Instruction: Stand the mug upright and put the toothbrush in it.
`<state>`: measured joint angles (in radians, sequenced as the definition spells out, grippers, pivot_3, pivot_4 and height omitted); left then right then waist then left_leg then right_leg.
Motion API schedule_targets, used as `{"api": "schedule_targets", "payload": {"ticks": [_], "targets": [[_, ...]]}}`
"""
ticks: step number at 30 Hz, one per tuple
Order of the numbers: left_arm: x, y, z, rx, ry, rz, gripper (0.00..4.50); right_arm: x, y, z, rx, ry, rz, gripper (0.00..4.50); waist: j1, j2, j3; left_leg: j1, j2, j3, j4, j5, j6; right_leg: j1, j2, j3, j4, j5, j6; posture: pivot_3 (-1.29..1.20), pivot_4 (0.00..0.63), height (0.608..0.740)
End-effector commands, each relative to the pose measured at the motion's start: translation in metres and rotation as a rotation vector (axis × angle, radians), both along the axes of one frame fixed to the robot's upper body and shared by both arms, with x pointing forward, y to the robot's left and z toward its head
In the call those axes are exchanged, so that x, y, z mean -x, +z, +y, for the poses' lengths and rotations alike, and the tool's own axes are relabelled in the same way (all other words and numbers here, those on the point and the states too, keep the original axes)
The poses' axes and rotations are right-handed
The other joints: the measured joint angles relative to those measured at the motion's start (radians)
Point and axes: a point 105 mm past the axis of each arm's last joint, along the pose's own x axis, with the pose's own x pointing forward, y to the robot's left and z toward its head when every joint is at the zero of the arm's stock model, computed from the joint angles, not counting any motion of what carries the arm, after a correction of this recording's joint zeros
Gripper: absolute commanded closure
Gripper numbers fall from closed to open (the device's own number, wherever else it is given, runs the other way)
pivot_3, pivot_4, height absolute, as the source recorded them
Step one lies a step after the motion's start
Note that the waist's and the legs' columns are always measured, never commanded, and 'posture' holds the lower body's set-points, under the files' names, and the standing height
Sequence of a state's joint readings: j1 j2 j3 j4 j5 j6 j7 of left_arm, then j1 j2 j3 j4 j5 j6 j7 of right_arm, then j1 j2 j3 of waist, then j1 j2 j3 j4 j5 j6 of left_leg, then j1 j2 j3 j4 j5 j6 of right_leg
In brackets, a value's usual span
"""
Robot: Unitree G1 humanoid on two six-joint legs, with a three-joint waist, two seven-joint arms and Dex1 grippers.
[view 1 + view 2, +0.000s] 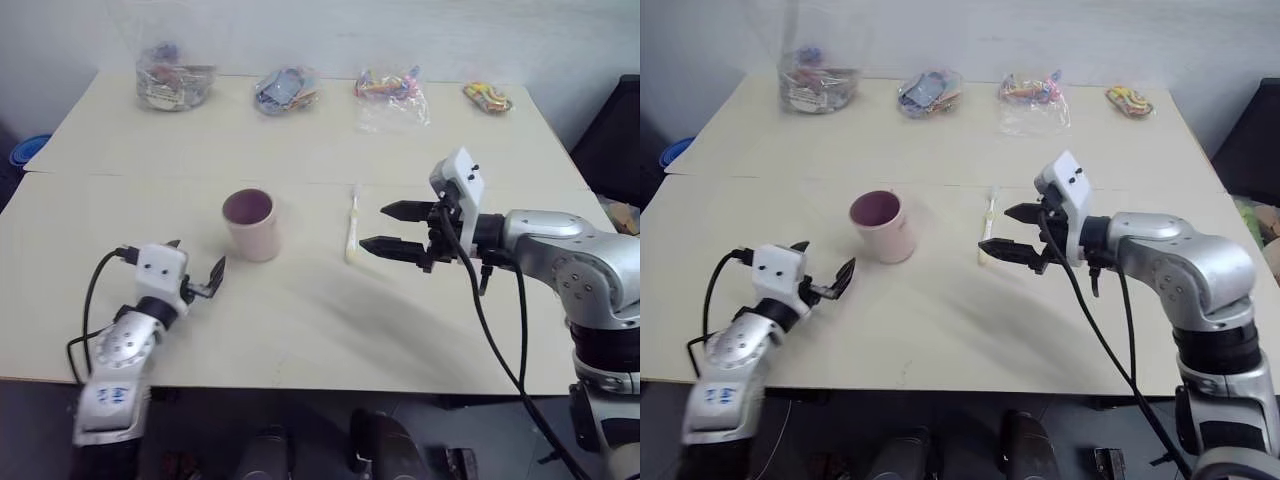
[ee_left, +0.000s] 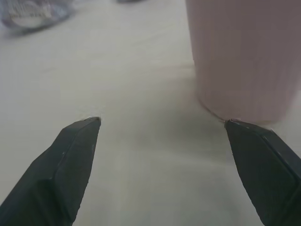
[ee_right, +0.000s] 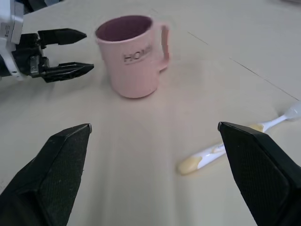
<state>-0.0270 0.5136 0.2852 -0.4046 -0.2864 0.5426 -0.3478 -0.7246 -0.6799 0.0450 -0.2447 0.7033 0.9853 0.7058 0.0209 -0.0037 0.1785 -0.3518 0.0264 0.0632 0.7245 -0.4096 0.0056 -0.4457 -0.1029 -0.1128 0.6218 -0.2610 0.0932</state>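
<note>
Mug (image 1: 251,224) stood upright mid-tabletop (image 1: 300,320), free of both hands. Left hand (image 1: 197,272), fingers spread wide, hovered just near-left of it. Right hand (image 1: 392,228), equally wide, sat beside the toothbrush (image 1: 351,226) lying flat right of the mug.

Bare table (image 1: 300,330) lies open around the upright mug (image 1: 251,224) and toothbrush (image 1: 352,228); bags (image 1: 285,90) line the far edge.

You see a pale pink mug (image 1: 252,227) with a darker mauve inside and grey lettering on its side. The toothbrush (image 1: 351,228) is white and cream-yellow. Both tools, left (image 1: 198,270) and right (image 1: 392,229), have black fingers. The surface (image 1: 300,130) is plain cream.
</note>
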Motion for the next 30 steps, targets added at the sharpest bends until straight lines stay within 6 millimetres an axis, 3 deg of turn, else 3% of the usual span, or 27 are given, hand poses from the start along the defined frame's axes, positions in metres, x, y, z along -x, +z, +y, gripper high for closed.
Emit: {"api": "schedule_targets", "payload": {"ticks": [1, 3, 5, 10, 13, 15, 18, 22, 30], "targets": [[0.025, 0.046, -0.015, 0.113, -0.297, 0.105, 0.03, -0.034, 0.001, 0.002, 0.009, -0.148, -0.043, 0.00, -0.002, 0.000, 0.000, 0.000, 0.000, 0.000, 0.000, 0.000, 0.000, 0.000, 0.000, 0.000, 0.000, 0.000, 0.000, 0.00, 0.150, 0.740], [0.049, 0.081, -0.022, 0.061, -0.532, 0.180, 0.03, -0.064, -0.009, 0.005, 0.016, -0.282, -0.022, 0.00, -0.015, -0.002, 0.001, 0.000, 0.002, -0.001, 0.001, 0.000, 0.000, 0.000, 0.002, 0.001, 0.000, 0.000, -0.001, 0.00, 0.150, 0.740], [0.065, 0.104, -0.024, 0.014, -0.656, 0.239, 0.03, -0.086, -0.017, 0.009, 0.012, -0.370, 0.004, 0.00, -0.023, 0.000, 0.001, -0.001, 0.002, -0.001, 0.000, 0.000, -0.002, -0.001, 0.004, -0.001, 0.000, 0.000, -0.003, 0.00, 0.150, 0.740], [0.085, 0.136, -0.029, -0.076, -0.820, 0.347, 0.03, -0.126, -0.039, 0.027, 0.009, -0.534, 0.115, 0.00, -0.054, 0.006, 0.003, 0.001, -0.005, 0.000, -0.008, 0.000, -0.002, -0.002, 0.004, -0.002, -0.003, -0.001, -0.003, 0.00, 0.150, 0.740], [0.081, 0.139, -0.027, -0.145, -0.829, 0.339, 0.03, -0.133, -0.046, 0.045, -0.019, -0.530, 0.173, 0.00, -0.078, 0.008, 0.004, 0.001, -0.005, 0.000, -0.010, 0.001, -0.003, -0.002, 0.005, -0.004, -0.004, -0.001, -0.004, 0.00, 0.150, 0.740], [0.073, 0.140, -0.023, -0.156, -0.808, 0.313, 0.03, -0.129, -0.049, 0.065, -0.036, -0.469, 0.214, 0.00, -0.090, 0.008, 0.004, 0.001, -0.005, -0.001, -0.010, 0.001, -0.004, -0.002, 0.005, -0.004, -0.004, -0.001, -0.004, 0.00, 0.150, 0.740], [0.065, 0.141, -0.022, -0.164, -0.793, 0.289, 0.03, -0.126, -0.055, 0.079, -0.017, -0.426, 0.229, 0.00, -0.108, 0.008, 0.004, 0.001, -0.003, -0.001, -0.010, 0.002, -0.005, -0.002, 0.007, -0.003, -0.003, -0.001, -0.004, 0.00, 0.150, 0.740], [0.060, 0.141, -0.024, -0.175, -0.798, 0.275, 0.00, -0.121, -0.062, 0.094, 0.003, -0.376, 0.236, 0.90, -0.111, 0.008, 0.004, 0.001, -0.002, -0.001, -0.010, 0.002, -0.005, -0.002, 0.007, -0.002, -0.002, -0.002, -0.005, 0.00, 0.150, 0.740], [0.056, 0.139, -0.021, -0.177, -0.791, 0.273, 0.00, -0.116, -0.070, 0.100, 0.042, -0.338, 0.228, 3.66, -0.113, 0.009, 0.005, 0.001, -0.001, 0.000, -0.010, 0.002, -0.005, -0.003, 0.008, -0.001, -0.002, -0.002, -0.005, 0.00, 0.150, 0.740]]}}
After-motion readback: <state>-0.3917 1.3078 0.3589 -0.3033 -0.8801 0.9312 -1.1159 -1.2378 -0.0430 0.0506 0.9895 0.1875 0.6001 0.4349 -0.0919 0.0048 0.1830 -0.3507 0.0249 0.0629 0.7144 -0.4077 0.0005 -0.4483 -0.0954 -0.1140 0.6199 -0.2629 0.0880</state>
